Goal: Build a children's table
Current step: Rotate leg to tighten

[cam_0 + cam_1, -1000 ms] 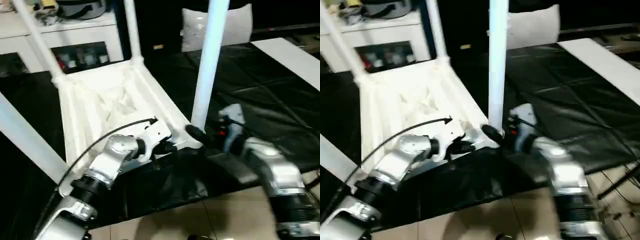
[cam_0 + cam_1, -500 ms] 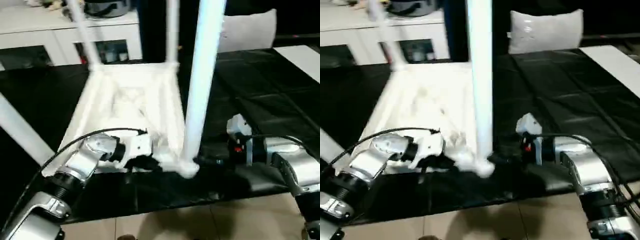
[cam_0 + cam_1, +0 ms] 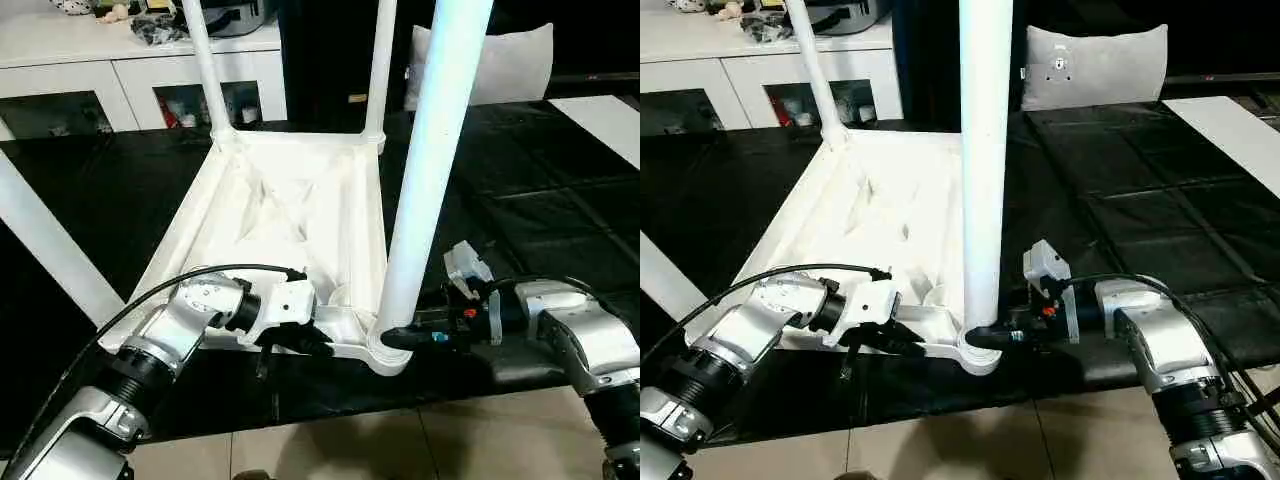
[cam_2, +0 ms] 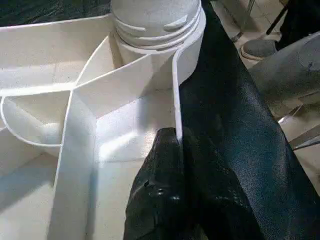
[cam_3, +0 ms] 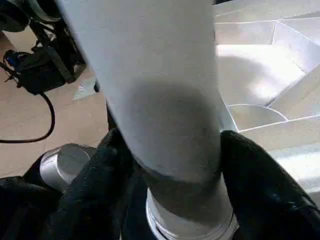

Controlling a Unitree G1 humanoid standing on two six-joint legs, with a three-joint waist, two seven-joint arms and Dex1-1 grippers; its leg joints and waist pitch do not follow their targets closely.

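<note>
The children's table lies upside down on the black mat, its ribbed white top (image 3: pixel 290 200) facing up. A thick white leg (image 3: pixel 430 180) stands in the near right corner socket (image 3: pixel 388 352). Two thinner-looking legs (image 3: pixel 205 65) (image 3: pixel 380 60) rise at the far corners, and another leg (image 3: pixel 50 250) slants out at the left. My left gripper (image 3: pixel 310 342) is shut on the top's near rim (image 4: pixel 176 100), pinching the thin wall. My right gripper (image 3: pixel 400 338) is shut on the near right leg (image 5: pixel 160 100) just above its socket, one black finger (image 5: pixel 100 165) on each side.
A white glass-door cabinet (image 3: pixel 130 60) stands behind the mat, and a grey cushion (image 3: pixel 500 60) at the back right. A white board (image 3: pixel 600 115) lies at the right edge. Tiled floor (image 3: pixel 400 440) begins at the mat's near edge; cables and dark gear (image 5: pixel 35 75) lie there.
The head camera has swung and levelled, so the whole scene has shifted. My right gripper has closed in onto the base of the near right leg. The left gripper stays clamped on the rim.
</note>
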